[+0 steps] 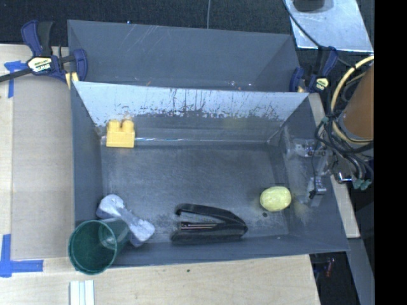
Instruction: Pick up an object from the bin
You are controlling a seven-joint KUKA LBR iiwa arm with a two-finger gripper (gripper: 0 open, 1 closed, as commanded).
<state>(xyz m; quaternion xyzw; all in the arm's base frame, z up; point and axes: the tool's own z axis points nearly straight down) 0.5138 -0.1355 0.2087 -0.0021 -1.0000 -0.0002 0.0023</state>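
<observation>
The pincer (315, 186), low by the right wall of the bin (203, 170), open or closed I cannot tell, has a pale yellow rounded lump (275, 199) just beside it toward the view's left, near the front right corner.

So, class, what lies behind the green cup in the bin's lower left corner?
A pale bone-shaped thing lies behind the green cup; the cup's rim covers its lower edge.

bin (191, 170): grey (dark streaks on far wall) | block (120, 133): yellow | ball (275, 199): pale yellow | stapler (210, 223): black | cup (94, 246): dark green | bone-shaped toy (125, 218): whitish
</observation>
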